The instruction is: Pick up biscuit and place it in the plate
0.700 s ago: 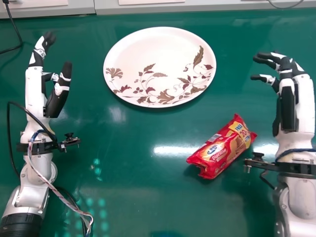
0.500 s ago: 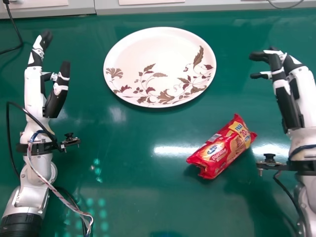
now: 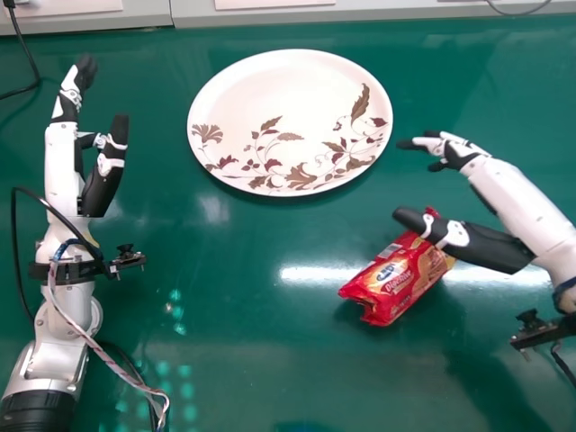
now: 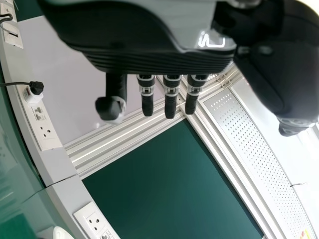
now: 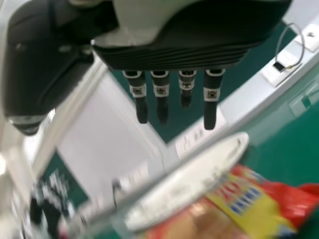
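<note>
Holds right hand (image 3: 515,200) spread, with thumb over end of biscuit (image 3: 391,281) on tabletop (image 3: 252,324); holds left hand (image 3: 63,166) spread too, left of plate (image 3: 270,99).

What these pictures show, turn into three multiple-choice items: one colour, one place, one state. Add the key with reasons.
1. What colour are the leaves on the plate?
A blue
B yellow
C brown

2. Where is the biscuit?
A on the table
B in the plate
C in the left hand

3. How is the right robot hand?
A curled round the biscuit
B open
C balled into a fist

Key:
1 C: brown shapes on white.
2 A: its pack lies on the green surface.
3 B: its fingers extend and grip nothing.
</note>
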Robot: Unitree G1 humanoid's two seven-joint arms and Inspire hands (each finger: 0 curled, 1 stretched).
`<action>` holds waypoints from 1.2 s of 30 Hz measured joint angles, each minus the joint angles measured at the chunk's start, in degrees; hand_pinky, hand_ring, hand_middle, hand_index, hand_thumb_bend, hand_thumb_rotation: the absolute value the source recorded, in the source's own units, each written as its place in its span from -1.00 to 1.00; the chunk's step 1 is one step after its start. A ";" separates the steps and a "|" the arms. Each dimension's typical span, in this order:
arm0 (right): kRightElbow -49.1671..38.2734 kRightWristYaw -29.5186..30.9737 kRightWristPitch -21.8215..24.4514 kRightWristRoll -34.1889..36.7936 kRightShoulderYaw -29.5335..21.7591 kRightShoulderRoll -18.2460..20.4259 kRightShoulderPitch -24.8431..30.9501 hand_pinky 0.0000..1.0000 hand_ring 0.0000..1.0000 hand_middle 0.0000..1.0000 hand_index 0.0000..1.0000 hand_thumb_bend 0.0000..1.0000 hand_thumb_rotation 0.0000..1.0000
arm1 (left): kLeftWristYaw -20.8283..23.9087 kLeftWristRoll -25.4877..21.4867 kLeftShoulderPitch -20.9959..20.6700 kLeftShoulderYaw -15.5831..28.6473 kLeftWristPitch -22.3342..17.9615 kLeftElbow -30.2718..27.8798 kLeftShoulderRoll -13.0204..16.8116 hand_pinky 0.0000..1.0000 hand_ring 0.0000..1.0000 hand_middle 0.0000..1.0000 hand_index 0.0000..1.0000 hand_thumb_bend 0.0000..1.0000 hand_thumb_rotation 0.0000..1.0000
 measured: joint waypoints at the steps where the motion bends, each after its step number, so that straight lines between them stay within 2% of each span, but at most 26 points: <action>1: -0.18 1.18 -0.14 -0.95 0.08 -1.43 0.01 0.68 0.93 0.93 0.96 1.00 -0.12 | -0.06 -0.03 0.01 0.00 0.00 0.00 0.01 -1.00 1.00 0.98 1.00 0.72 0.91; 5: -0.48 5.10 -2.63 -4.40 1.06 -6.30 -0.07 0.77 1.00 1.00 1.00 1.00 -0.08 | -0.50 -0.64 0.06 0.13 -0.01 -0.05 0.10 -1.00 1.00 0.99 1.00 0.76 0.91; 13: 0.62 7.64 -7.39 -6.26 2.27 -10.02 -0.76 0.89 1.00 1.00 1.00 1.00 -0.04 | -2.07 -1.62 0.80 0.37 0.37 -0.94 0.15 -1.00 1.00 1.00 1.00 0.75 0.89; 19: 1.16 8.37 -7.23 -6.51 2.34 -11.24 -2.83 0.98 1.00 1.00 1.00 1.00 -0.02 | -2.28 -1.61 1.09 0.42 0.72 -1.25 0.12 -1.00 1.00 1.00 1.00 0.75 0.89; 27: 2.67 8.18 -7.33 -6.51 1.97 -11.91 -5.24 0.97 1.00 1.00 1.00 1.00 0.00 | -3.00 -1.81 1.01 0.43 1.16 -1.14 0.15 -1.00 1.00 1.00 1.00 0.75 0.88; 36: 1.68 12.70 -8.20 -6.13 1.22 -17.32 -6.97 1.00 1.00 1.00 1.00 1.00 -0.08 | -4.12 -2.81 0.81 0.59 1.96 -1.04 0.14 -1.00 1.00 1.00 1.00 0.77 0.86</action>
